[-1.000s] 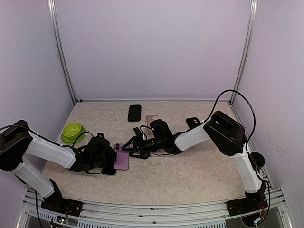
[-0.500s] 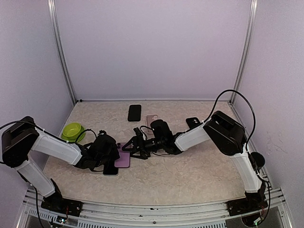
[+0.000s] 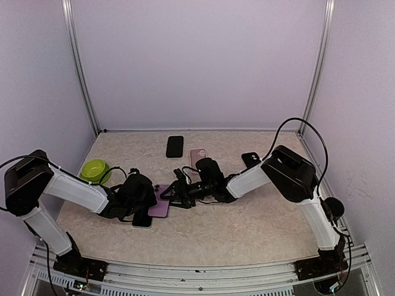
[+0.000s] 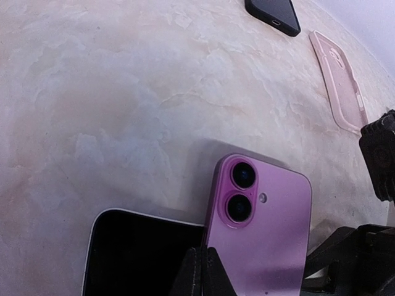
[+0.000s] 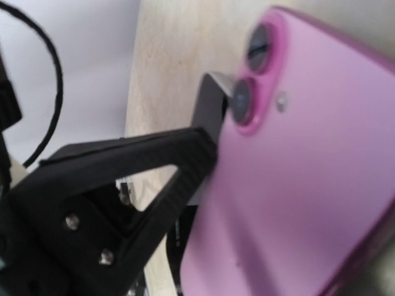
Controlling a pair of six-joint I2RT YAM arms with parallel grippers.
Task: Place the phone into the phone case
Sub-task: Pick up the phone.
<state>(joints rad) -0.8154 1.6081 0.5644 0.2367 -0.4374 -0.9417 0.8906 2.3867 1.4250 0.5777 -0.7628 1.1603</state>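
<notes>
A purple phone (image 3: 159,208) lies back up, one edge resting on a second phone with a black screen (image 3: 142,220). In the left wrist view the purple phone (image 4: 265,234) shows its two lenses, over the black-screen phone (image 4: 142,253). My left gripper (image 4: 200,274) is shut, its tips against the purple phone's left edge. My right gripper (image 3: 174,197) is closing on the purple phone (image 5: 308,172), one black finger (image 5: 185,154) on its edge. A clear pink phone case (image 3: 197,155) lies empty behind, also seen in the left wrist view (image 4: 339,80).
A black phone or case (image 3: 174,146) lies near the back wall. A small black object (image 3: 250,158) sits by the right arm. A green bowl (image 3: 94,169) stands at the left. Metal frame posts rise at the back corners.
My left gripper has moved right, up against the purple phone. The right gripper and the phone have shifted only slightly.
</notes>
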